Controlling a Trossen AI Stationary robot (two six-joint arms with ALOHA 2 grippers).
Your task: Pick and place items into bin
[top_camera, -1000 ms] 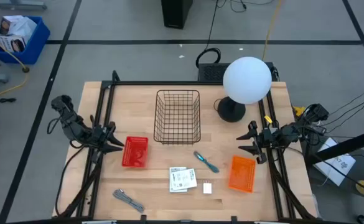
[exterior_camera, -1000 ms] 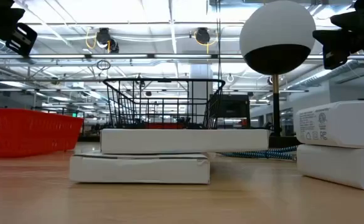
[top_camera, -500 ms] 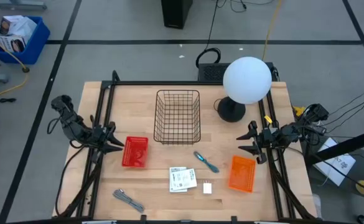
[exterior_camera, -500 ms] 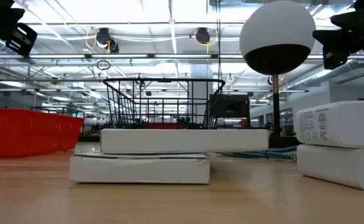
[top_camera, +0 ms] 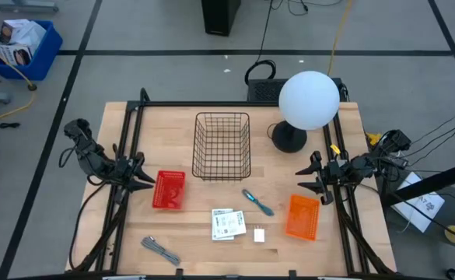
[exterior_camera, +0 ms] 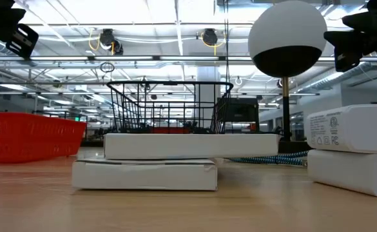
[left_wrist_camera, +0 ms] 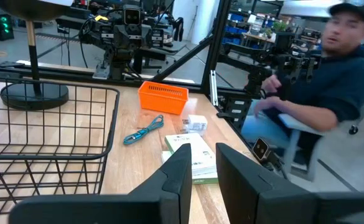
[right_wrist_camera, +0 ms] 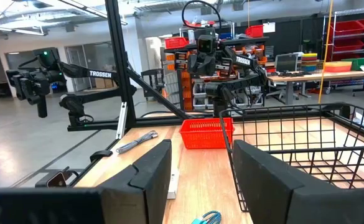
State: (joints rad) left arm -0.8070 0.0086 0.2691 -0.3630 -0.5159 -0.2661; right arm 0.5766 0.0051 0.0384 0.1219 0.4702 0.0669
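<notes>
I saw both claws, left (top_camera: pixel 144 178) and right (top_camera: pixel 308 177), parted and empty at the wooden surface's (top_camera: pixel 188 233) sides; white printed card packets (top_camera: pixel 228 224) lay before the black wire basket (top_camera: pixel 222 145).

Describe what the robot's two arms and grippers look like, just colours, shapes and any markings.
Both arms are dark, near-black jointed links. The left gripper and right gripper each end in two flat, dark, blocky fingers, seen close in the wrist views. The left arm, seen from the right wrist view, carries white TROSSEN lettering. Thin black cables trail from the right arm's base.
</notes>
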